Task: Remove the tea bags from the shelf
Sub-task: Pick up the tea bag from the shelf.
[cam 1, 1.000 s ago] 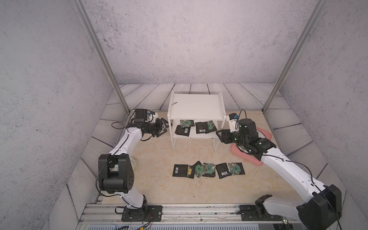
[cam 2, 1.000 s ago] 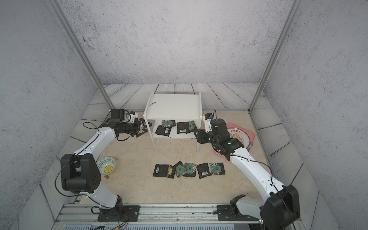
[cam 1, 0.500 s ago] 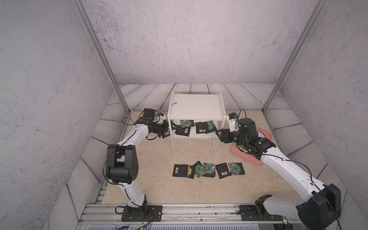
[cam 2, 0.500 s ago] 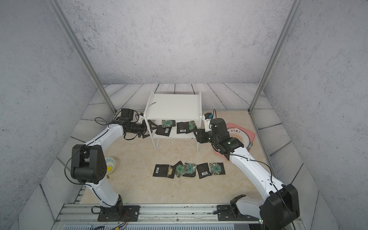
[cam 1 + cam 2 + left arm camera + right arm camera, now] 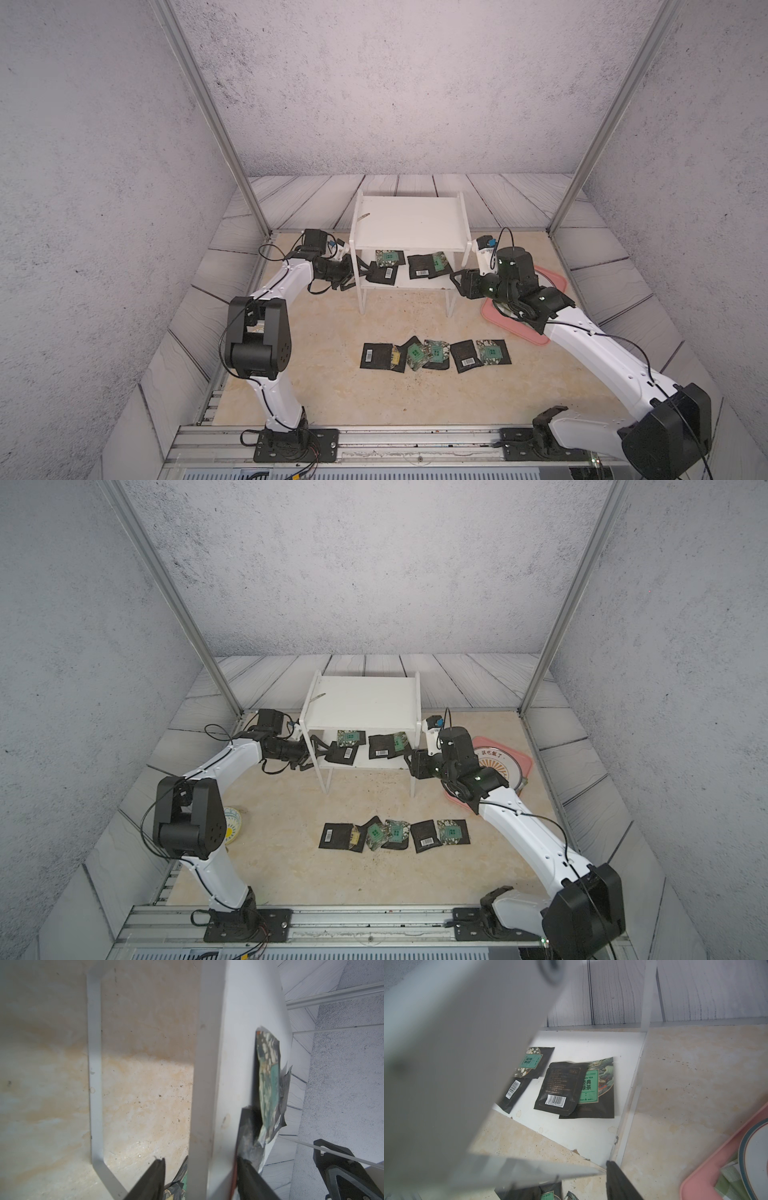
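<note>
Four small flat black tea bags lie on the lower board of the white two-tier shelf; we see more in a row on the beige counter. The left jaws stand apart astride that board, one finger seemingly touching a barcode-side bag. The right jaws are part open.

Beige mottled table, grey plank-print border around it. Two metal posts at its far corners, metal rail along near edge. Grey speckled walls on three sides.
</note>
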Motion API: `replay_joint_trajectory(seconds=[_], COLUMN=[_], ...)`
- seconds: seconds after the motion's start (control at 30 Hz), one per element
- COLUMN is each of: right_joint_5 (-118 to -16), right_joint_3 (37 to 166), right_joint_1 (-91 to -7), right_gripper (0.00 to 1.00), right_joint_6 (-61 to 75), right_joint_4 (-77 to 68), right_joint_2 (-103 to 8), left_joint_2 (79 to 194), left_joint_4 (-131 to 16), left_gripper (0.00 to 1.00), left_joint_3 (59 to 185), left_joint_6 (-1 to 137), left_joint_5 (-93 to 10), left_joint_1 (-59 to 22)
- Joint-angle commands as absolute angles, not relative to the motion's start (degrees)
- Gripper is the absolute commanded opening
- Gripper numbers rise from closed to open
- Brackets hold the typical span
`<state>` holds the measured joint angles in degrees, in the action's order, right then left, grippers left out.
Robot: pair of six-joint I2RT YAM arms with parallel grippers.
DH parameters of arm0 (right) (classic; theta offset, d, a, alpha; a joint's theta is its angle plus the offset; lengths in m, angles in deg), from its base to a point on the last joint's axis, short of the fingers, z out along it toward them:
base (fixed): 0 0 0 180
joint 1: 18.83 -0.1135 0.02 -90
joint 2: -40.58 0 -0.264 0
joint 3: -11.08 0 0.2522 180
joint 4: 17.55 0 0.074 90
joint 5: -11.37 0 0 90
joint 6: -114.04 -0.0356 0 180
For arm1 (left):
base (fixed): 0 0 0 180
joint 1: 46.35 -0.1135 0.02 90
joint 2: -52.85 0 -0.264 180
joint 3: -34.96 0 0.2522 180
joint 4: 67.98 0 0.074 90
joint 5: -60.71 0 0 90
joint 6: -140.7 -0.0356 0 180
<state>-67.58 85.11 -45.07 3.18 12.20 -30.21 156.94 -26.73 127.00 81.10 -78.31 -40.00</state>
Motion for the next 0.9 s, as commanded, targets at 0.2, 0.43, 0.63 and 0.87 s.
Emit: replay_joint_trajectory(seconds=[0.2,0.43,0.63,0.87], right_joint_5=[-67.4,-67.2,-67.5,-67.4], right_joint_3=[85.2,85.1,85.1,85.1], right_joint_1=[-45.3,-45.2,-45.2,-45.2], right_gripper=[0.55,0.55,0.55,0.55], right_joint_6=[3.4,3.0,3.0,2.6], right_joint_4=[11.9,11.7,12.0,11.9], right_joint_2=[-30.4,-30.4,-30.4,-30.2], left_joint_2=[154.7,152.6,151.2,149.4], left_joint_4=[-22.3,-20.9,-21.0,-20.6], left_gripper=[0.4,0.25,0.14,0.04], left_joint_3=[125.7,125.3,125.2,126.3], left_joint_6=[79.1,77.8,78.2,78.4], left_joint_5=[-73.1,-72.8,-73.3,-73.8], left_joint_1=[-42.3,-43.2,-43.8,-44.1])
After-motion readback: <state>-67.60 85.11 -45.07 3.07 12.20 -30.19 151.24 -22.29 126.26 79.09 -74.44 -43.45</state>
